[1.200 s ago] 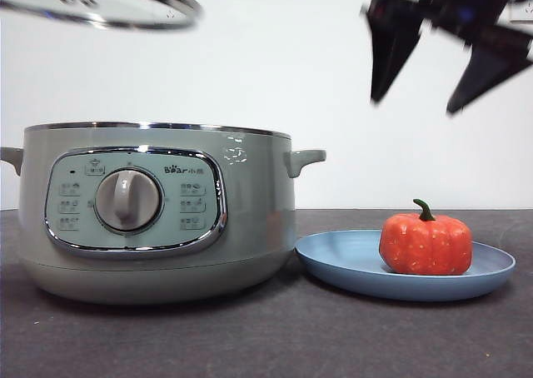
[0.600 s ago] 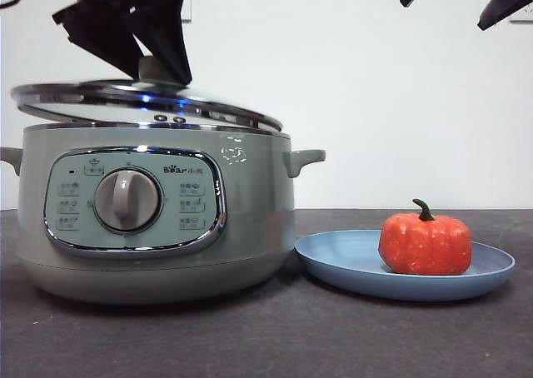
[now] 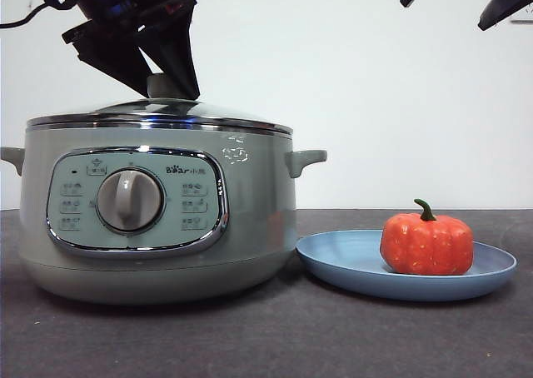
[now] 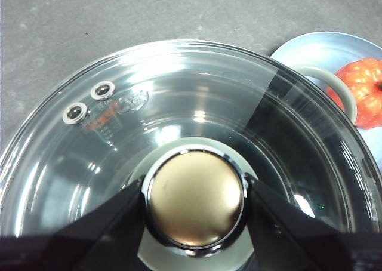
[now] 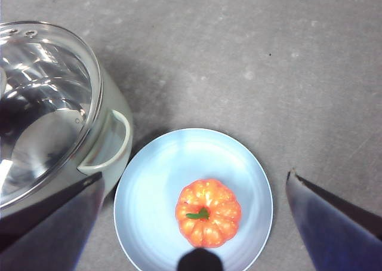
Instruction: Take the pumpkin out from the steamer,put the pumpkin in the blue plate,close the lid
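Glass lid (image 3: 162, 111) lowered onto steamer (image 3: 158, 220); left claw (image 4: 194, 202) clamped.

1. One steamer (image 3: 158, 211), directly under the left gripper (image 3: 171, 82).
2. One lid (image 4: 179, 122), sitting on that pot, its knob between the left gripper's two jaws.
3. One pumpkin (image 5: 208, 212), below the right gripper (image 5: 191, 235) and well apart from the left one.
4. One blue plate (image 5: 149, 187), also beneath the right gripper, with the pumpkin on it.
5. Two grippers in all, each with two black jaws.
6. Two small steam vents (image 4: 102, 91) in the lid glass, near the left gripper's jaws.
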Robot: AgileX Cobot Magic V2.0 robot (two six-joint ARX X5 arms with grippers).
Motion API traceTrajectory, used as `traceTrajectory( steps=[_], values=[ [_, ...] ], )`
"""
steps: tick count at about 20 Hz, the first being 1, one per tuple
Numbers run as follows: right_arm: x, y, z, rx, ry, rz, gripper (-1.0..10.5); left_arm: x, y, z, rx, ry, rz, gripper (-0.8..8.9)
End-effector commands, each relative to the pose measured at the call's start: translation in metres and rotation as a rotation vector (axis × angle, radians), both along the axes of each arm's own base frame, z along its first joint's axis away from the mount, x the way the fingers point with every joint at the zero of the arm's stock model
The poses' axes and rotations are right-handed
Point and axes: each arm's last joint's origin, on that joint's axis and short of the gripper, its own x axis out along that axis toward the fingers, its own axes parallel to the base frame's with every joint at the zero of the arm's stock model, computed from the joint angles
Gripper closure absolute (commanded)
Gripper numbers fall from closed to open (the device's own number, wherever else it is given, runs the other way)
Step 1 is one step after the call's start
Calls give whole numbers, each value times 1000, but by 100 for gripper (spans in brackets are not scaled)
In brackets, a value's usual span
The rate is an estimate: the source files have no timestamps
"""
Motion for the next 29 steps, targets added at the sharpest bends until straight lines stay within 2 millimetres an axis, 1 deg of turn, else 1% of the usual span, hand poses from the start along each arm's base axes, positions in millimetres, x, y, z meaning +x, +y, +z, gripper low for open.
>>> traceTrajectory(
  steps=[1, 2, 7, 10, 13, 15, 16, 17, 18, 19, 20, 21, 23, 25, 27, 29],
  values=[
    [1, 0, -2, 5, 8, -10, 443, 0, -1, 1, -6, -7, -17, 476],
    [1, 0, -2, 5, 8, -10, 443, 0, -2, 2, -6, -8, -16, 432],
    [0, 0, -2, 5, 8, -10, 443, 0, -1, 3, -10, -18, -14, 436],
    [0, 0, -2, 4, 11, -9, 444, -4, 1, 7, -15, -22, -12, 436],
    [-4, -2, -5, -13, 49, -8, 447, -16, 8, 12, 5, 14, -11, 440],
    [-7, -3, -8, -28, 92, -5, 448, -28, 15, 16, 28, 60, -8, 441],
    [-8, -3, -9, -36, 109, -4, 472, -34, 19, 18, 35, 84, -1, 442],
    [-10, -4, -10, -43, 128, -3, 571, -42, 23, 20, 46, 108, 1, 481],
    [-11, -4, -11, -49, 140, -2, 678, -49, 27, 23, 53, 120, 1, 568],
    [-13, -4, -10, -50, 145, 2, 810, -57, 32, 28, 54, 124, 0, 707],
    [-16, -3, -9, -45, 139, 9, 897, -63, 36, 32, 49, 116, -1, 827],
    [-22, -2, -6, -32, 112, 25, 965, -71, 40, 39, 34, 90, -4, 821],
    [-35, 0, 0, 28, 23, 52, 964, -87, 49, 54, -10, 14, -3, 822],
    [-51, 1, 1, 103, -87, 80, 964, -104, 58, 68, -56, -62, -4, 822],
    [-63, -1, -7, 160, -190, 99, 964, -122, 68, 76, -97, -129, -8, 822],
    [-72, -3, -21, 166, -251, 79, 964, -138, 78, 75, -126, -203, 25, 822]
  ],
)
